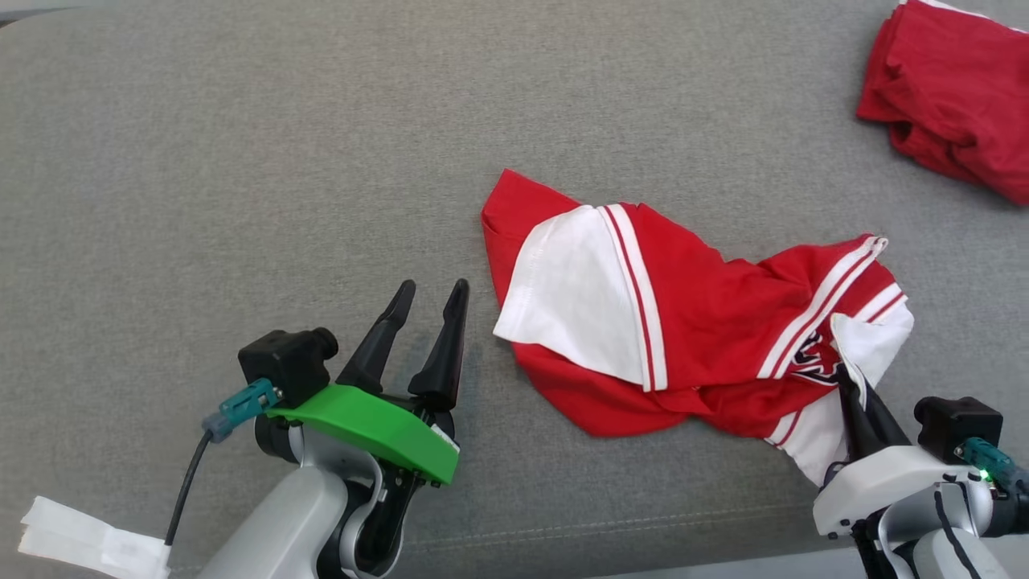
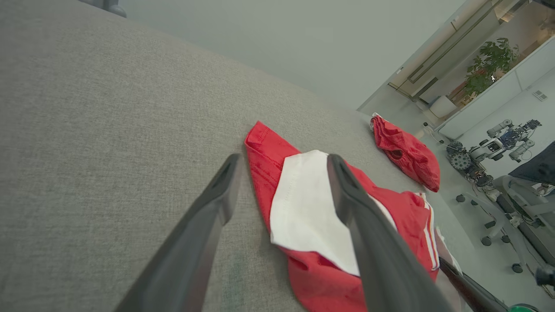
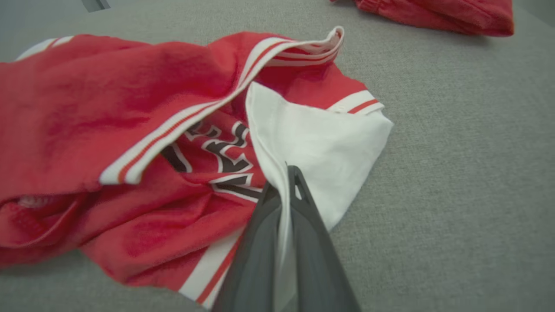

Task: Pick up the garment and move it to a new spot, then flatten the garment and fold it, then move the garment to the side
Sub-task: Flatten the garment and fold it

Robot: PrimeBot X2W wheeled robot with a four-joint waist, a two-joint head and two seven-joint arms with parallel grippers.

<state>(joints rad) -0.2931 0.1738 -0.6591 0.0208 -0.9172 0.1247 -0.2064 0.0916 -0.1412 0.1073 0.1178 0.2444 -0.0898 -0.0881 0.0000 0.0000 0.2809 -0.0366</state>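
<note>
Because the garment [image 1: 691, 338] is thin, limp jersey cloth, red with white panels and striped trim, I judge it light and floppy. It will sag from whatever single point lifts it, and it should not slide much on the grey cushion [image 1: 241, 161] beneath.

It lies crumpled and twisted on that cushion, right of centre in the head view. One white panel faces up at its left end, and dark lettering is bunched near its right end.

My right claw [image 1: 846, 382] is clenched on a white fold at that right end. In the right wrist view the cloth runs pinched between the two closed fingers. My left claw [image 1: 434, 288] hangs released, fingers apart, just beside the garment's left edge and not touching it.

One pinch alone will likely pull it into a rope. I reckon the left claw should take a hem or corner at the left end, giving two holds to spread it.

A second red garment [image 1: 949, 88] lies bundled well apart, at the far right.
</note>
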